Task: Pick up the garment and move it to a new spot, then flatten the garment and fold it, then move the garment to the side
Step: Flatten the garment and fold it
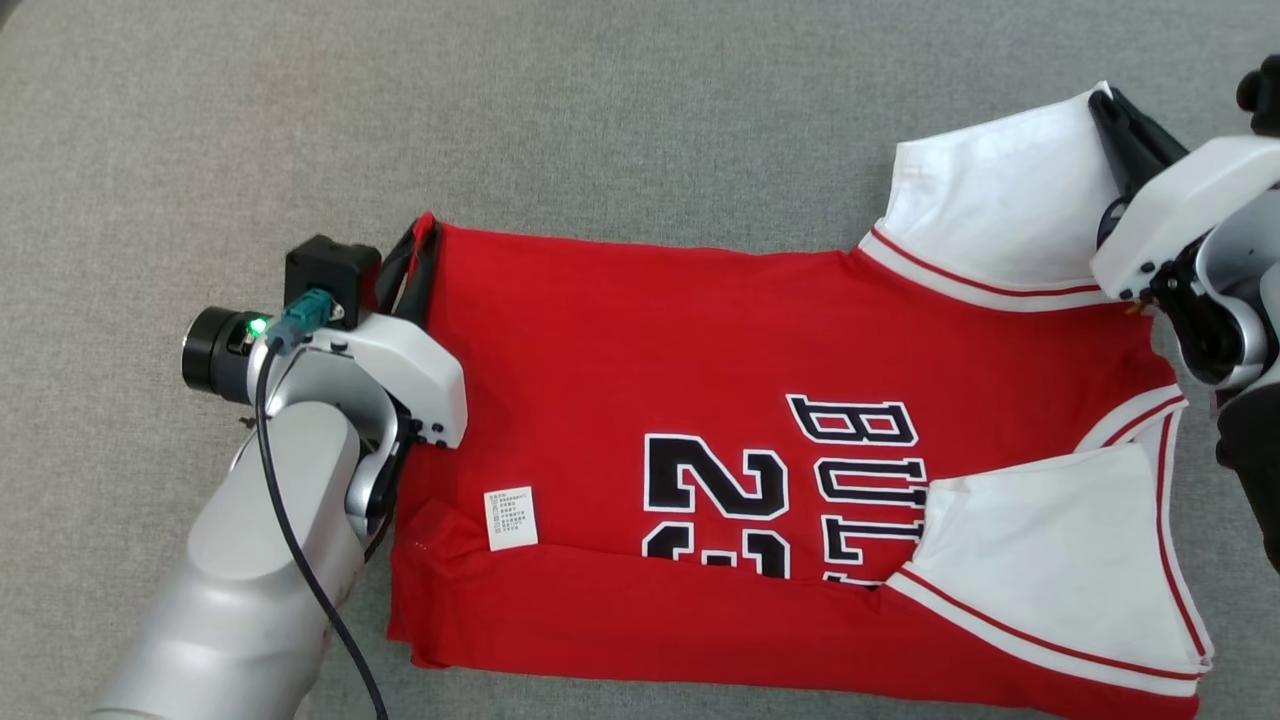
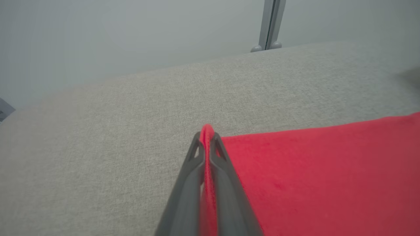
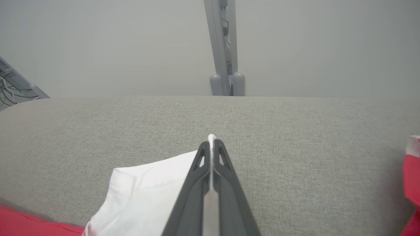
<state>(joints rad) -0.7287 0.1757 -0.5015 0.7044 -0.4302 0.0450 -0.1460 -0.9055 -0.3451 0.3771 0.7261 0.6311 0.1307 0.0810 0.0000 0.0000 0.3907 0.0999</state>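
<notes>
On grey fabric surface point(image 1: 600, 120), red jersey point(image 1: 650, 330) lies spread out; left gripper point(image 2: 207, 135) fingers clamped on its red far corner, right gripper point(image 3: 212, 142) fingers clamped on its white sleeve point(image 1: 1000, 190) edge.

- Our left forearm point(image 1: 230, 600), at 7 o'clock, is silver-grey, with a black cable point(image 1: 300, 556) along it.
- We see a white wrist housing point(image 1: 420, 370) and a green light point(image 1: 258, 325).
- Our left gripper point(image 2: 206, 134) has dark grey fingers point(image 2: 226, 186).
</notes>
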